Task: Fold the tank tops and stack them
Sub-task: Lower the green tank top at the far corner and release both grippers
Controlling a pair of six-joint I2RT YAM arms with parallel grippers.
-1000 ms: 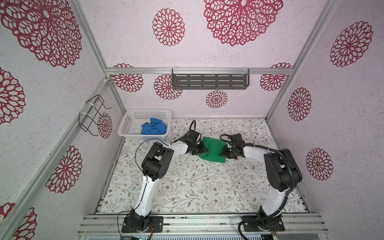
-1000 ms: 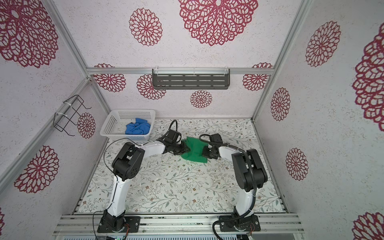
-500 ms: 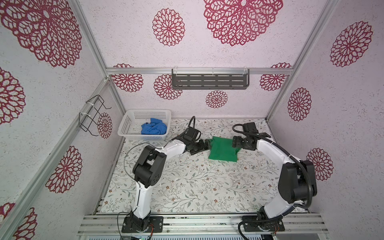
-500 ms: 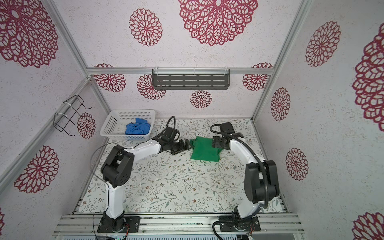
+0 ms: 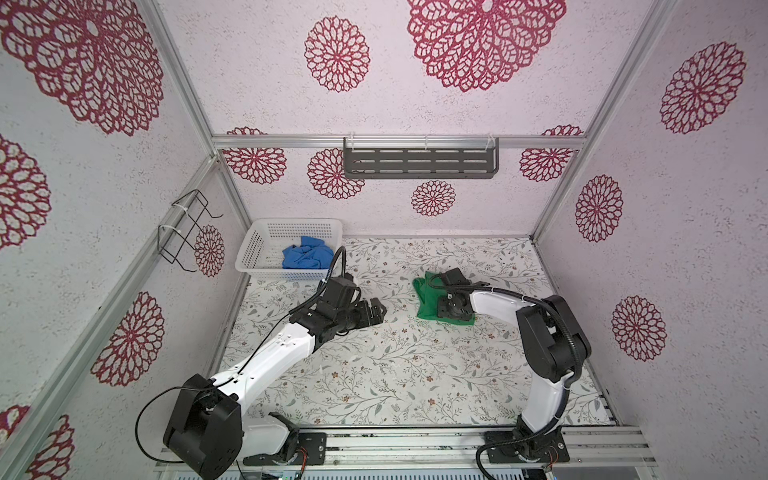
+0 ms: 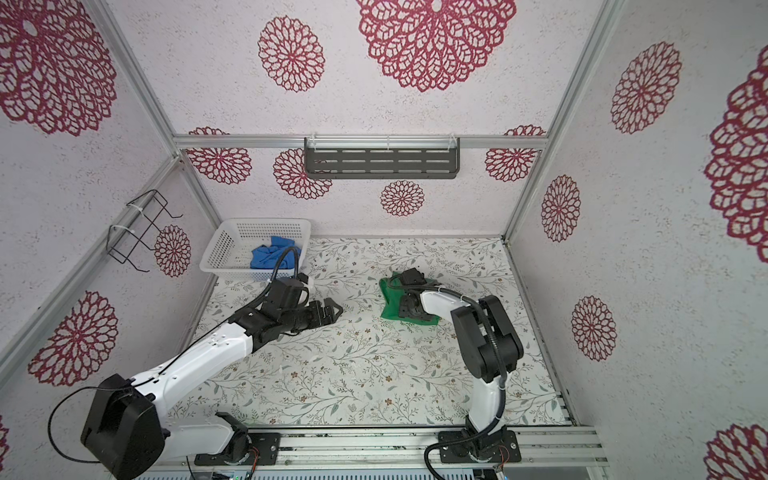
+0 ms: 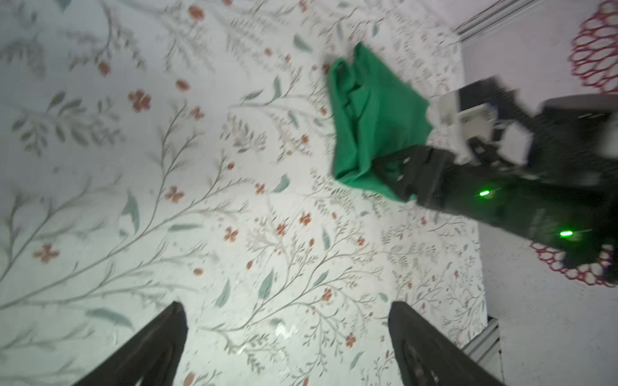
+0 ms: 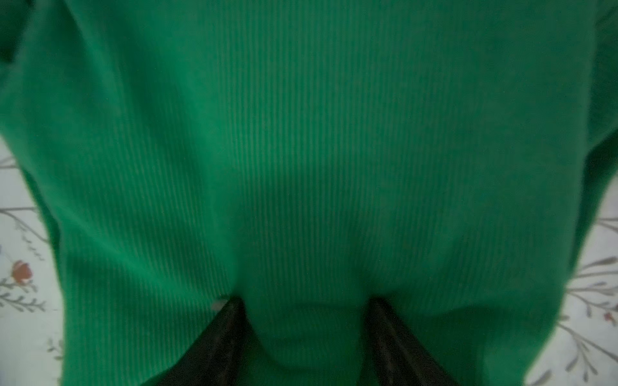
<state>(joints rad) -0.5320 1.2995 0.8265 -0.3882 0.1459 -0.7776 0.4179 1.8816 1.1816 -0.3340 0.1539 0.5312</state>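
Observation:
The green tank top lies folded on the flowered table right of centre. My right gripper points down onto it. Its jaws stand apart and its fingertips press into the ribbed green cloth, which bulges between them. My left gripper is wide open over bare table, well left of the green top, with nothing between its fingers. The blue tank top lies crumpled in the white basket at the back left.
A grey slotted shelf hangs on the back wall and a black wire rack on the left wall. An aluminium rail with both arm bases runs along the front edge. The left arm's cable arcs beside the basket.
Both grippers opened and let go of the green top, which shifted right. The left gripper drew back to the left. The right arm swung out, then came down onto the top.

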